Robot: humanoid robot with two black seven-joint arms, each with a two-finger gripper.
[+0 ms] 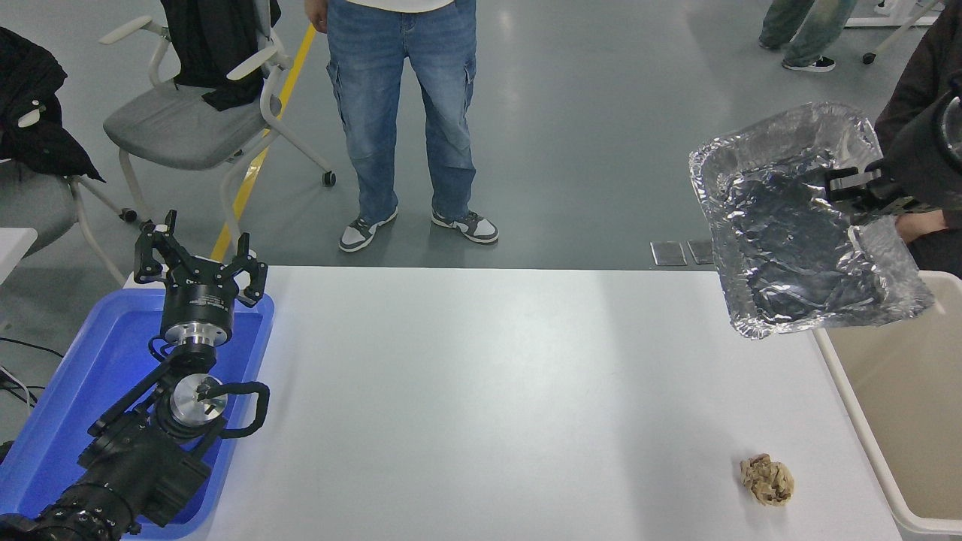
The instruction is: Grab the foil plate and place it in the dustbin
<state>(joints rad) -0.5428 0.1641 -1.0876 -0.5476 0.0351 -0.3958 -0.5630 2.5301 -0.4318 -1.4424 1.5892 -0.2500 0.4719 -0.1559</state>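
The foil plate (797, 233), a shiny crinkled silver tray, hangs tilted high above the table's far right corner, its hollow side facing the camera. My right gripper (853, 191) comes in from the right edge and is shut on the plate's right wall. The plate's lower right part overlaps the far left rim of the beige dustbin (864, 436), which stands off the table's right side. My left gripper (199, 255) is open and parked over the blue tray at the lower left.
A crumpled brown paper ball (767, 480) lies on the white table (481, 406) near the front right. A blue tray (68, 398) sits at the left. A person in jeans (402, 113) stands beyond the far edge; another sits at the top right.
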